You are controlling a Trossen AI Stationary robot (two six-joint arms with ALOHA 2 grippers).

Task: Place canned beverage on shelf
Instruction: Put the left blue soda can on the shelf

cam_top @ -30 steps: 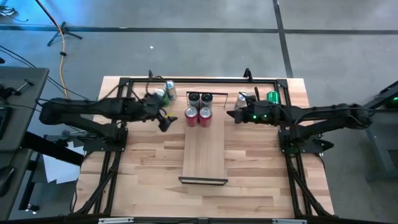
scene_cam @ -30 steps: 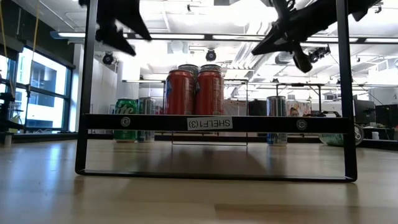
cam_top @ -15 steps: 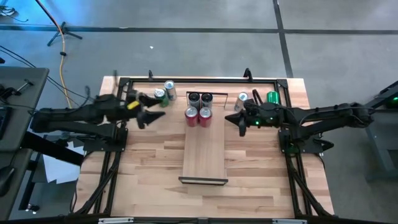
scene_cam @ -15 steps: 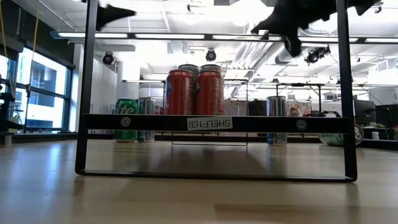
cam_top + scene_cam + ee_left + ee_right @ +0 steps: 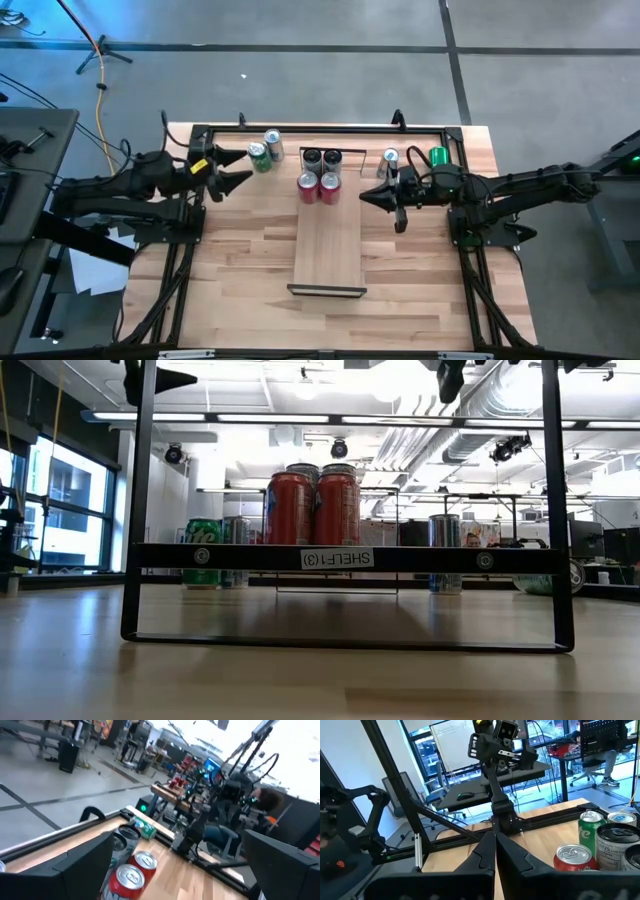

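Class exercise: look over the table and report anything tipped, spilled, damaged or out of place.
One green can lies on its side near the table's back right corner, while the other cans stand upright. Nothing looks spilled or damaged.

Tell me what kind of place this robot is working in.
Probably a robotics lab or open-plan workshop: exposed ceiling ducts and strip lights, a whiteboard, desks with an office chair, and another robot arm across the table.

"SHELF1(3)" mirrored, label (image 5: 337,558), shelf (image 5: 345,558) frame
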